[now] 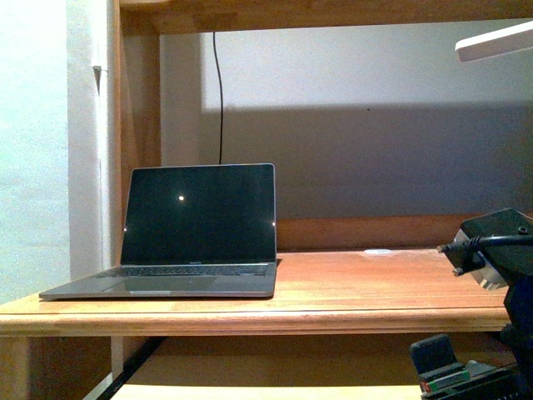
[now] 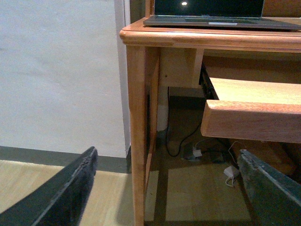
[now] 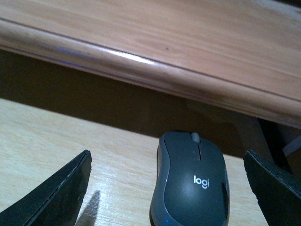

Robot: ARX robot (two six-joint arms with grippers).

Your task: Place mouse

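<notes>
Right gripper (image 3: 167, 157) straddles small dark grey matte oval mouse (image 3: 192, 181), no grip yet.
Mouse lies on pale wooden pull-out shelf (image 3: 51, 132) under reddish wooden desk top (image 3: 188, 33); jaws spread either side, not touching, probably to pinch its flanks. Left gripper (image 2: 167, 151) spread, empty, parked low beside desk, out of the way.

mouse (image 3: 193, 181) rear: cut by frame edge | right arm (image 1: 500, 246): cropped at front view's edge

dim, grainy | wall (image 1: 375, 75) lit above, shadowed below | wrist views soft, perhaps defocused
</notes>
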